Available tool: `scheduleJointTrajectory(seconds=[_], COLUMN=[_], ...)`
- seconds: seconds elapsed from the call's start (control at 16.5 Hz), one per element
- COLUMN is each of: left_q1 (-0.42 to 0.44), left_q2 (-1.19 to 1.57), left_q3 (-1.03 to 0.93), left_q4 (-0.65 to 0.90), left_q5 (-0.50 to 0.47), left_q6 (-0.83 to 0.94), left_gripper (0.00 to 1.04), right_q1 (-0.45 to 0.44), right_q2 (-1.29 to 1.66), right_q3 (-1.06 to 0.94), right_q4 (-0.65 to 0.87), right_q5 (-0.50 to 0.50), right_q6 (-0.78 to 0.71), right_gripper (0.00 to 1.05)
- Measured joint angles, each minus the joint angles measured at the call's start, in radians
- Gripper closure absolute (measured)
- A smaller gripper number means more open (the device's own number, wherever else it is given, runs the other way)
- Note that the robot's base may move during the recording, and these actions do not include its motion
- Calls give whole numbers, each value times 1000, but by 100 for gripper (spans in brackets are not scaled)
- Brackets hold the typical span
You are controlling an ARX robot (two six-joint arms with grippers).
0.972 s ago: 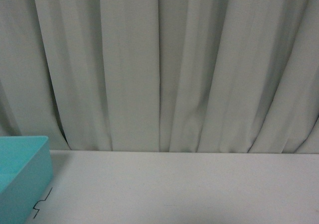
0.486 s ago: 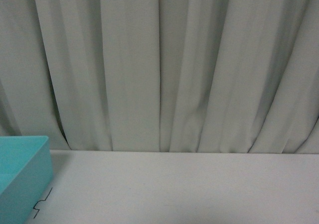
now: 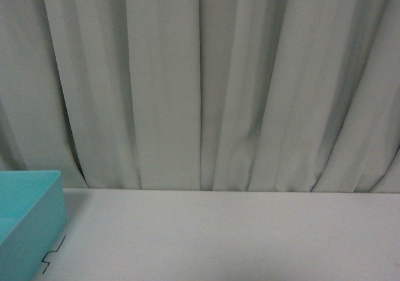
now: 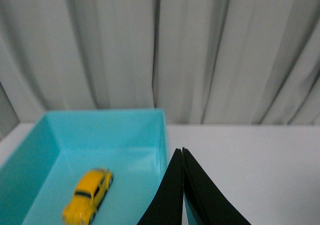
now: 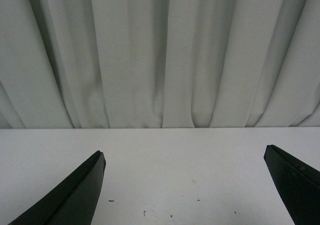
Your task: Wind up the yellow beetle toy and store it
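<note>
In the left wrist view the yellow beetle toy [image 4: 89, 195] lies on the floor of a turquoise bin [image 4: 107, 117], on its wheels. My left gripper [image 4: 182, 150] is shut with nothing between its black fingers, and it hangs above the bin's side wall, clear of the toy. My right gripper [image 5: 184, 154] is open over bare white table, with nothing between its fingers [image 5: 80, 195]. The front view shows neither arm and not the toy, only a corner of the bin [image 3: 37, 200].
A grey pleated curtain [image 3: 200, 81] closes off the far edge of the white table [image 3: 237, 237]. A small black zigzag mark [image 3: 55, 253] lies on the table beside the bin. A few dark specks [image 5: 145, 213] dot the table under my right gripper.
</note>
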Motion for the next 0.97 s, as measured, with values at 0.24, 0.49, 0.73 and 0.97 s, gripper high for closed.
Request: scheduleJointTrajectory(seconds=[0.24,0.49,0.73,0.97], left_q1=[0,0,0,0], left_q2=[-125,-126,-126,-126], left_q3=[-2,-2,-2,-2], left_q4=[-116,-111,-111,-111], left_q5=[1,0,0,0], left_q6=[0,-2,-2,-2], left_gripper=[103,68,25,7], right_q1=[0,0,0,0], right_q2=[0,0,0,0], right_q3=[0,0,0,0], right_q4=[0,0,0,0], right_q5=[0,0,0,0], right_q6=[0,0,0,0], right_gripper=[7,7,7,7])
